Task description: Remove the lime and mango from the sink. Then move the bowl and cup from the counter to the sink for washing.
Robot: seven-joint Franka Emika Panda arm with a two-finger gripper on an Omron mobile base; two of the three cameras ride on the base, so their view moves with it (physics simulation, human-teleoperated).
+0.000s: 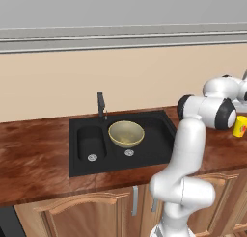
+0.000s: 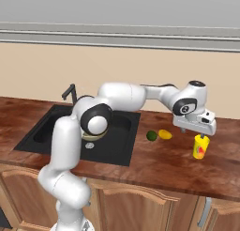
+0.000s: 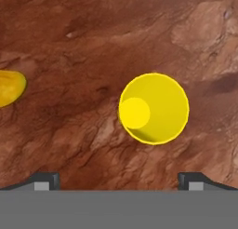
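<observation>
Left base view: we see the bowl sitting in the sink, large basin, and the cup at far right on the worktop. Right base view: gripper hangs just above the cup, w/ lime and mango side by side on the worktop, left of the cup. Hand view: fingers spread wide, nothing held, cup mouth ahead. We judge it light, rigid, prob. slick; pinch across the walls, mid-height.
</observation>
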